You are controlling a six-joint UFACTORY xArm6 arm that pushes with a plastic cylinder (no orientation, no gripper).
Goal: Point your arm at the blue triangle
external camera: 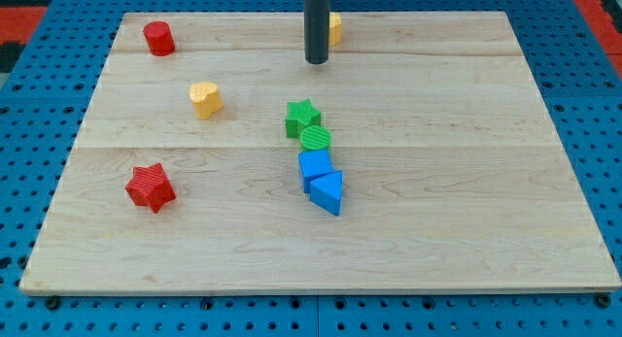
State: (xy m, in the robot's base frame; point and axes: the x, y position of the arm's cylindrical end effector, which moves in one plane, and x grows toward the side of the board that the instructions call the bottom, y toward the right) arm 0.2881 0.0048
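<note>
Near the top edge, my tip [317, 61] stands well above blue triangle [328, 192].

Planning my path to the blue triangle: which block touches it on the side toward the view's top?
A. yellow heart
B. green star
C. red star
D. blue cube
D: the blue cube sits right against the blue triangle on its upper side, with the green blocks farther up; my tip is well above them, near the view's top.
</note>
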